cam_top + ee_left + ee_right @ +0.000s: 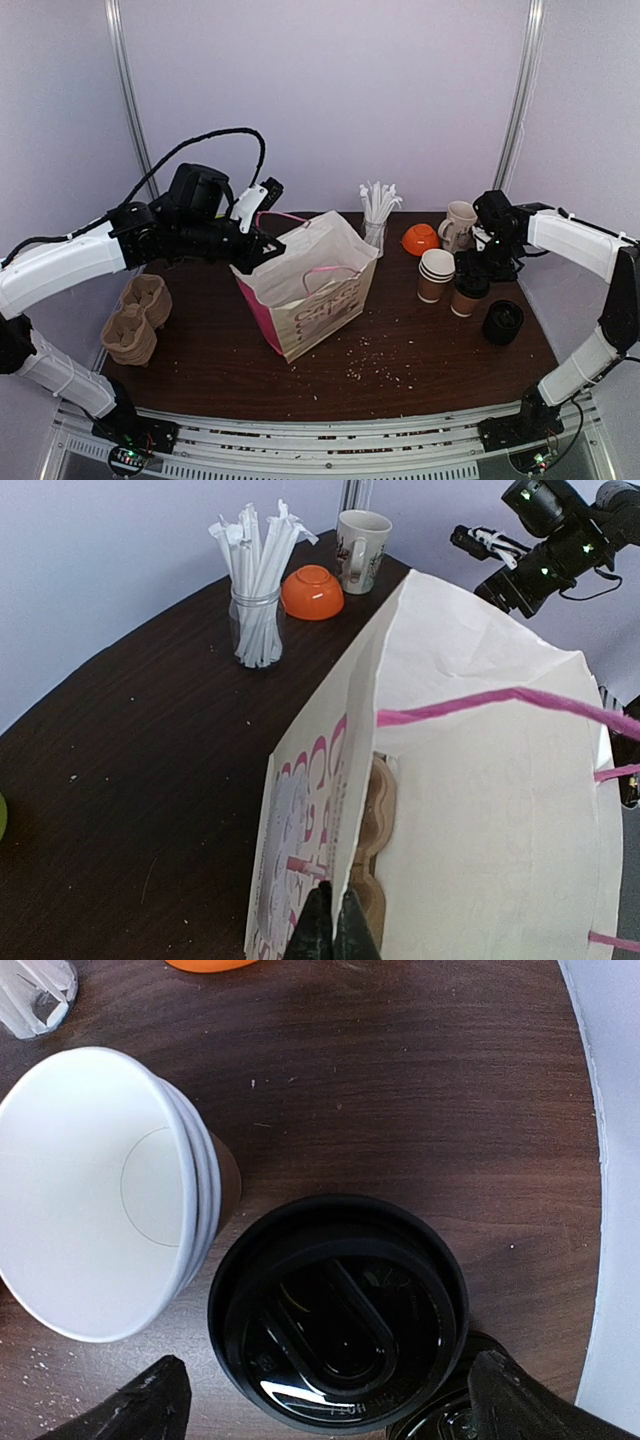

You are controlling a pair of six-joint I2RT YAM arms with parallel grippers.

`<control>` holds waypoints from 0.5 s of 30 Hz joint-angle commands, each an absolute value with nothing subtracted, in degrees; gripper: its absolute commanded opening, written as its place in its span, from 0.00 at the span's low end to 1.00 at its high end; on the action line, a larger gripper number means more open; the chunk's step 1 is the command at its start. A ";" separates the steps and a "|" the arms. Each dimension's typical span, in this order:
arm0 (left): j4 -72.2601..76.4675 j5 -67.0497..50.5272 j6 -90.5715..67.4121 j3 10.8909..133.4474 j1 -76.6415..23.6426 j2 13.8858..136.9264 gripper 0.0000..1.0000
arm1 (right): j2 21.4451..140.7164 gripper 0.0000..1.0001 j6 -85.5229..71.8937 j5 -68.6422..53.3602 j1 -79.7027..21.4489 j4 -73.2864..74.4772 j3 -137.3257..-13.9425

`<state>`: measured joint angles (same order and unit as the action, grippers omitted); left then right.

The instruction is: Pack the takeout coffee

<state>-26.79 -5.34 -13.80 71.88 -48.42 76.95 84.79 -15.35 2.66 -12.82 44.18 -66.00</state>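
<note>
The takeout coffee (338, 1312), a brown paper cup with a black lid, stands on the table right of a stack of open paper cups (95, 1190). My right gripper (330, 1410) is open just above it, one fingertip (140, 1410) on each side of the lid and neither touching it. In the top view the cup (463, 300) sits under that gripper (470, 268). My left gripper (335, 930) is shut on the rim of the white and pink paper bag (480, 780), holding its mouth open. A cardboard cup carrier (380, 810) lies inside the bag.
A stack of black lids (502, 322) sits right of the cup. Behind it are an orange bowl (421, 239), a cream mug (459, 225) and a jar of wrapped straws (378, 215). Spare cardboard carriers (140, 315) lie at the left. Crumbs dot the dark table (200, 350).
</note>
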 commanded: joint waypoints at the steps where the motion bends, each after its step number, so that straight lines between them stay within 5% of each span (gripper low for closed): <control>1: -24.13 -5.84 -13.01 71.10 -48.47 77.24 0.00 | 86.02 1.00 -15.11 2.37 -12.35 43.13 -65.28; 15: -23.97 -6.57 -12.92 70.93 -48.44 78.43 0.00 | 88.73 1.00 -14.79 4.80 -12.02 41.73 -64.46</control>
<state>-26.57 -5.37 -13.56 71.66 -48.42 77.58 87.79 -15.18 3.25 -12.45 41.67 -65.78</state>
